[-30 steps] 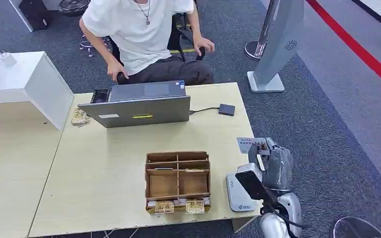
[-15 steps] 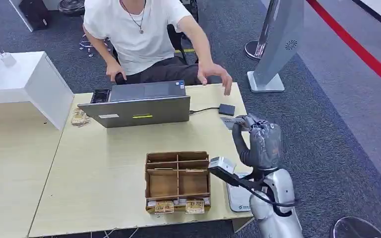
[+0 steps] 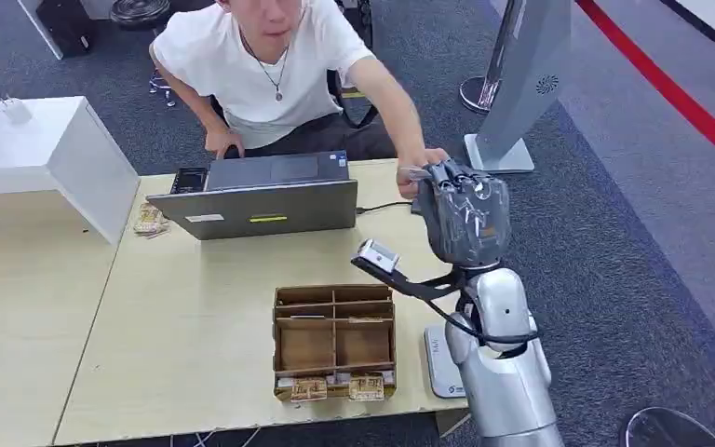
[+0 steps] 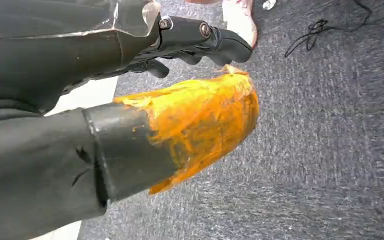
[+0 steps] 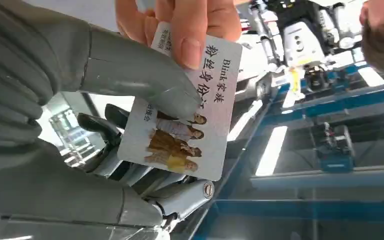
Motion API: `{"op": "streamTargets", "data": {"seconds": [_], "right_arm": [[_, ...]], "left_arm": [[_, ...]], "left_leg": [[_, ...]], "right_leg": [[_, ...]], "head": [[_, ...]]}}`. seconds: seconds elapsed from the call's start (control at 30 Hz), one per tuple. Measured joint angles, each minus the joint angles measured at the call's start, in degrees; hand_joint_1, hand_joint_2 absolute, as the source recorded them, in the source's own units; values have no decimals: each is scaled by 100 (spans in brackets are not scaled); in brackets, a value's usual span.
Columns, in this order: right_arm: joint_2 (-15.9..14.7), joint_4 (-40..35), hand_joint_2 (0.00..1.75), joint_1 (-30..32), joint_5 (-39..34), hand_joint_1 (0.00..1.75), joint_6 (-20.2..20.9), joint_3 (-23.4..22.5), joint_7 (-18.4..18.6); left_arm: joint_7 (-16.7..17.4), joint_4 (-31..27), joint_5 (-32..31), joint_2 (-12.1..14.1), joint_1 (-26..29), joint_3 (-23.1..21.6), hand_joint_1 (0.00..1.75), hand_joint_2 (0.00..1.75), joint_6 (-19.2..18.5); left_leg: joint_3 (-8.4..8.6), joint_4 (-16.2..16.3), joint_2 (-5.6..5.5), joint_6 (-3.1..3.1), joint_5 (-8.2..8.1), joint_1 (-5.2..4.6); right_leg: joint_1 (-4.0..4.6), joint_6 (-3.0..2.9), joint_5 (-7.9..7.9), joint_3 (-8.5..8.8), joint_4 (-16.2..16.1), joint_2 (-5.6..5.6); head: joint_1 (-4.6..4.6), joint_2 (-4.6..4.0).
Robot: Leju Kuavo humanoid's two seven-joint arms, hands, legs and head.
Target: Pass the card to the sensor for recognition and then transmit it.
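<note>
Card handover at the far right of the surface (image 3: 195, 307).
The right robot hand (image 3: 463, 216) pinches the card (image 5: 187, 115) while a person's hand (image 5: 180, 22) grips its other end.

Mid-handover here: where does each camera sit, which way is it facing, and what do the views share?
Head view: high on the body, looking forward and down at the table, the person and the raised right hand.
Left wrist view: behind the left hand, facing carpeted floor.
Right wrist view: behind the right hand, facing upward at ceiling lights; thumb and fingers pinch the card, and the person's hand grips it too.
Shared: head and right wrist views both show the right hand meeting the person's hand.
</note>
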Motion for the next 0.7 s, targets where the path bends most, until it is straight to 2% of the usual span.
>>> {"op": "streamTargets", "data": {"seconds": [0.07, 0.1, 0.13, 0.17, 0.33, 0.7], "right_arm": [[-111, 147, 175, -120, 68, 175, 0, 225, 341], [-148, 222, 175, -171, 79, 73, 0, 308, 398], [-181, 292, 175, -217, 84, 12, 0, 374, 435], [-220, 368, 175, -266, 84, 0, 0, 445, 474], [-411, 602, 175, -460, 60, 0, 0, 793, 806], [-557, 580, 175, -435, -39, 0, -2, 1001, 714]], "left_arm": [[-37, 0, -31, -11, 1, 2, 0, 0, -11], [-46, 0, -33, -20, 0, 2, 0, 0, -20], [-48, 0, -33, -24, -3, 2, 0, 0, -24], [-52, 0, -33, -28, -5, 2, 0, 0, -24], [-105, 0, -28, -48, -10, 2, 0, 0, -42], [-149, 0, 33, -79, -9, 2, 0, 0, -52]], "left_leg": [[0, 0, 0, -1, 1, 0], [0, 0, 1, -1, 1, 0], [0, 1, 1, -1, 1, 0], [-1, 1, 0, -2, 1, 0], [-4, 0, 0, -2, 0, 1], [-7, 0, 0, -2, 1, 0]], "right_leg": [[0, 0, 1, 0, 0, 0], [0, -3, 3, -1, 0, 0], [0, -5, 5, -3, 0, 0], [0, -5, 5, -3, 0, 0], [1, -5, 3, -8, 0, 1], [1, -5, 4, -12, 0, 0]], "head": [[0, 0], [-2, 0], [-2, 0], [-2, 0], [-2, 0], [-2, 0]]}}
